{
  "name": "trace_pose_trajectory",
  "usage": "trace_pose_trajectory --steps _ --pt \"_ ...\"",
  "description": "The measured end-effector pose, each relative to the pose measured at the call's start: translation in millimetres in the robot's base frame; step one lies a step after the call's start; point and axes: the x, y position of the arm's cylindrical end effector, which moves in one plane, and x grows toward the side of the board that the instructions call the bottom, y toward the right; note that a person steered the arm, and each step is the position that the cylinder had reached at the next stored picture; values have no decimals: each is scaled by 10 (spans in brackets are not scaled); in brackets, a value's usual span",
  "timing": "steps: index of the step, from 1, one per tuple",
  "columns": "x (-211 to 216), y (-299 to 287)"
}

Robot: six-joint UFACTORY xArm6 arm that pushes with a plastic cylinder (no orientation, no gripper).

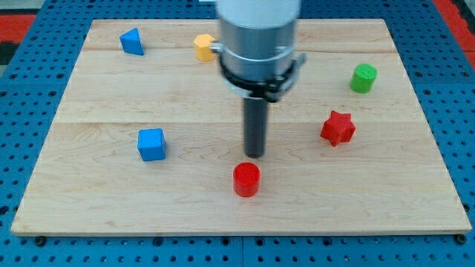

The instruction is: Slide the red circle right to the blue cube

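The red circle (246, 179) is a short red cylinder lying low on the wooden board, near the view's bottom centre. The blue cube (151, 144) sits to the view's left of it, slightly higher up. My tip (254, 154) stands just above the red circle in the view, a little to its right, with a narrow gap between them. The arm's grey body hangs over the board's top centre.
A red star (338, 127) lies at the view's right. A green cylinder (364, 77) is at the upper right. A blue triangle (132, 41) is at the upper left. A yellow block (204, 47) is partly hidden behind the arm. The board's edge (237, 233) runs along the bottom.
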Motion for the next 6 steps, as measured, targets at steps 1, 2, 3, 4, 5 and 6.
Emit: trace_pose_trajectory --steps 1,2,3,4,5,6 --pt "304 181" --pt "866 195" --pt "646 -180" --pt "243 -292" --pt "-128 -342" --pt "-29 -887"
